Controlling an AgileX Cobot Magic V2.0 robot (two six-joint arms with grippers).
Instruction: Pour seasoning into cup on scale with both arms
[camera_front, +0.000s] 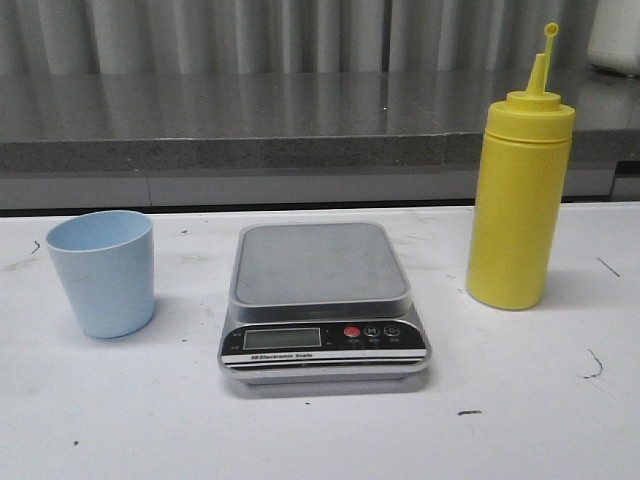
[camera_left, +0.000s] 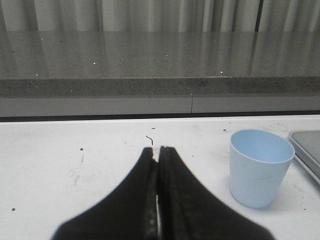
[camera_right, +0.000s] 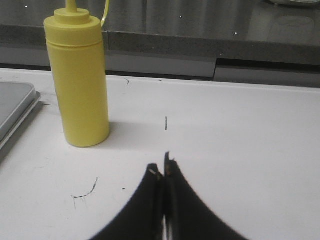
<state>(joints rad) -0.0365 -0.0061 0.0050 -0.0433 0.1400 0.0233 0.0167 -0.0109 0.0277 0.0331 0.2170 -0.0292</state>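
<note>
The silver-grey scale (camera_front: 322, 300) sits mid-table with its platform bare. The pale blue cup (camera_front: 103, 272) stands upright on the table to its left. The tall yellow seasoning bottle (camera_front: 520, 190) stands upright to the scale's right, nozzle cap hanging open. Neither gripper shows in the front view. My left gripper (camera_left: 157, 150) is shut and empty, low over the table, with the cup (camera_left: 260, 167) beside it and apart from it. My right gripper (camera_right: 162, 165) is shut and empty, with the bottle (camera_right: 79, 80) standing apart from it.
A grey stone ledge (camera_front: 220, 125) runs along the table's back edge, with curtains behind. A white object (camera_front: 615, 35) stands on the ledge at the far right. The scale's edge shows in both wrist views (camera_left: 307, 147) (camera_right: 15, 107). The white tabletop (camera_front: 320, 430) has small dark marks.
</note>
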